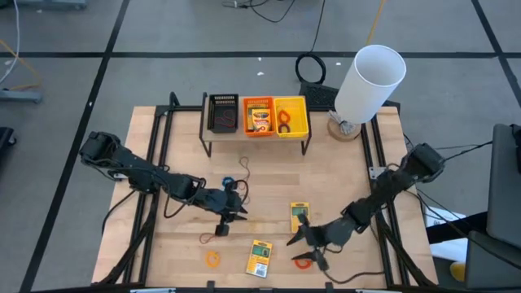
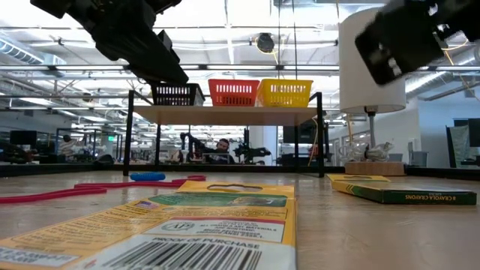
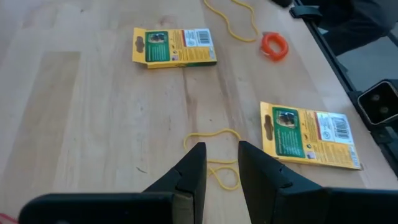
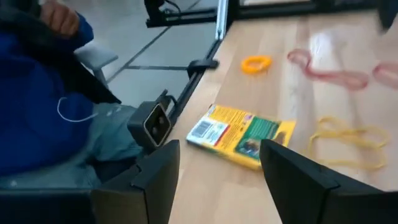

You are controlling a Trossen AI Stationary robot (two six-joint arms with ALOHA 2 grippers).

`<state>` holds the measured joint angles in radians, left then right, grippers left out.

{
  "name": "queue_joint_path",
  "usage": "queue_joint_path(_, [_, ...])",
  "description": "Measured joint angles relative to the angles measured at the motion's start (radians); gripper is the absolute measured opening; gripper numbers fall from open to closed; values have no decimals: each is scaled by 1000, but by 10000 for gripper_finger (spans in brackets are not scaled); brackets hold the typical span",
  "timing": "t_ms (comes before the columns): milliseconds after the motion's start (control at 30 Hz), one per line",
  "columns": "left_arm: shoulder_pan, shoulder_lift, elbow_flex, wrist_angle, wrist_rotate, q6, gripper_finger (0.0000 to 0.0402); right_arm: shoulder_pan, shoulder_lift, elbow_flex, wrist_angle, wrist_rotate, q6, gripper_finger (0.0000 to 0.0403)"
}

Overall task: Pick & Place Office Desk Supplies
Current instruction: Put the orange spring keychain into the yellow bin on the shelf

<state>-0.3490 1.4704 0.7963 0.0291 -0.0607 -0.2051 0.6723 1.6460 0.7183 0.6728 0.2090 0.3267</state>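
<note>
Packs [image 1: 260, 257] near front edge, grippers apart

Ahead of both sets of jaws you see a low dark shelf [image 1: 256, 140] at the far edge of the wooden table [image 1: 171, 244], carrying a black bin [image 1: 223, 113], an orange bin [image 1: 257, 116] and a yellow bin [image 1: 291, 117] side by side. Beyond the right jaws stands a big white cylinder [image 1: 370, 81]. Past the table edge sits a person's blue sleeve [image 4: 37, 118].

yellow pack [image 2: 202, 225], blue band [image 2: 147, 177], three bins [image 2: 233, 92]
</note>
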Motion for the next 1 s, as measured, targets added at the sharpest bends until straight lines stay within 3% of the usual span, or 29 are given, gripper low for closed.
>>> queue_joint_path(267, [-21,0,0,-4,9,-40,81,12,114,40,-3,-32,172,212])
queue_joint_path(567, [-73,0,0,-4,11,-44,81,45,120,57,-93,-52,329,212])
queue_joint_path(1000, [-112,0,0,-4,10,-73,81,70,119,57,-250,3,305,212])
